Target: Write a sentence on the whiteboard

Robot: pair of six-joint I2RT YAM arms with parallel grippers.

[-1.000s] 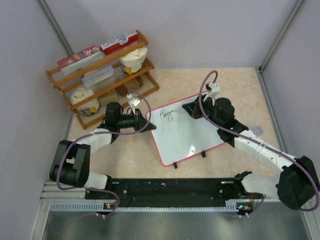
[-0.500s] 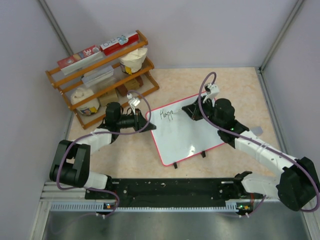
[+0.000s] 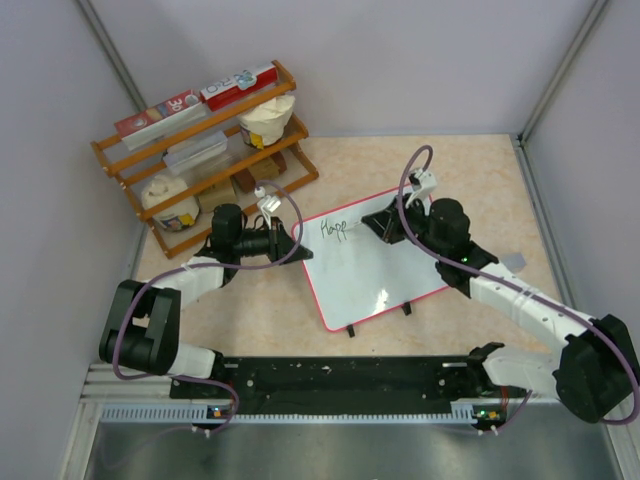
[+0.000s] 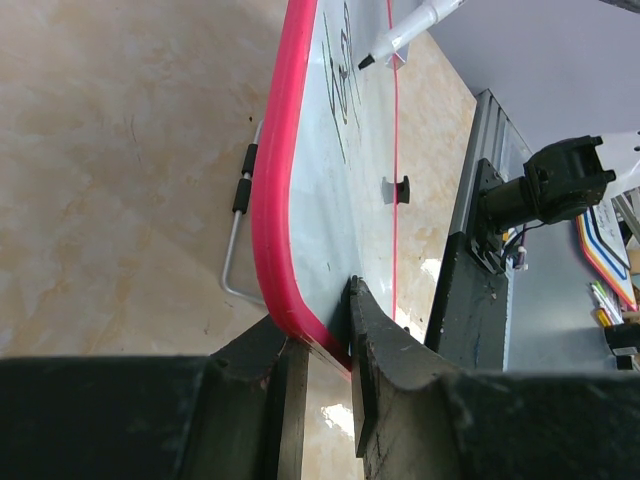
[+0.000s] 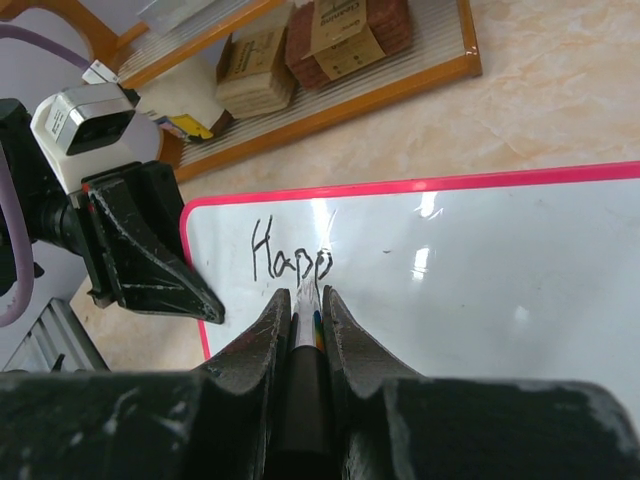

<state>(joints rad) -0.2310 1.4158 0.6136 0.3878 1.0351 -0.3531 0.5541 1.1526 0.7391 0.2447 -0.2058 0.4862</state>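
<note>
The whiteboard point(image 3: 385, 265), white with a red rim, lies tilted on the table. The sentence point(image 3: 333, 228) reads "Happ" in black near its upper left corner point(image 5: 290, 258). My right gripper point(image 3: 376, 222) is shut on a marker point(image 5: 308, 322) whose tip stands at the last "p". In the left wrist view the marker point(image 4: 410, 30) shows at the top, its tip on or just off the board. My left gripper point(image 4: 325, 345) is shut on the board's red rim point(image 4: 272, 210) at the left corner, one finger on each face. From the right wrist view the left gripper point(image 5: 150, 262) is seen at that corner.
A wooden rack point(image 3: 200, 150) with boxes and bags stands at the back left, close behind the left arm. The board's wire foot point(image 4: 236, 250) rests on the beige table. Grey walls close in both sides. A black rail point(image 3: 330, 375) runs along the near edge.
The right gripper with the marker has shifted slightly left along the writing. The left gripper and the board have not moved.
</note>
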